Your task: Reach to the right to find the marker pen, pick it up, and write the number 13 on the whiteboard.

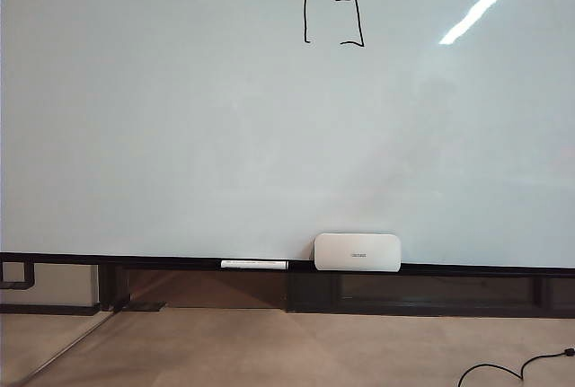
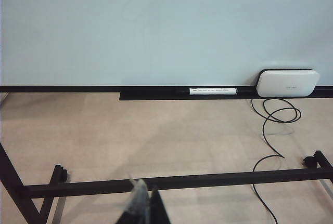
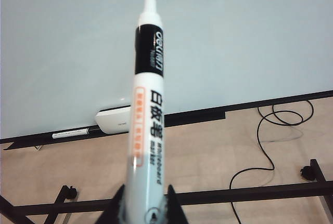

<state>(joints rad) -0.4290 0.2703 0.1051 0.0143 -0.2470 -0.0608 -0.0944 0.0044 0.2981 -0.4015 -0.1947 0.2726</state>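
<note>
Marker pen sits clamped in the right gripper, clear of the whiteboard; number 13 upper centre. Loosening could drop it. Left gripper looks closed, low.

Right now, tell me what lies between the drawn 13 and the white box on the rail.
Nothing: in the exterior view the whiteboard is bare between the number 13 and the white box. Only reflections show.
</note>
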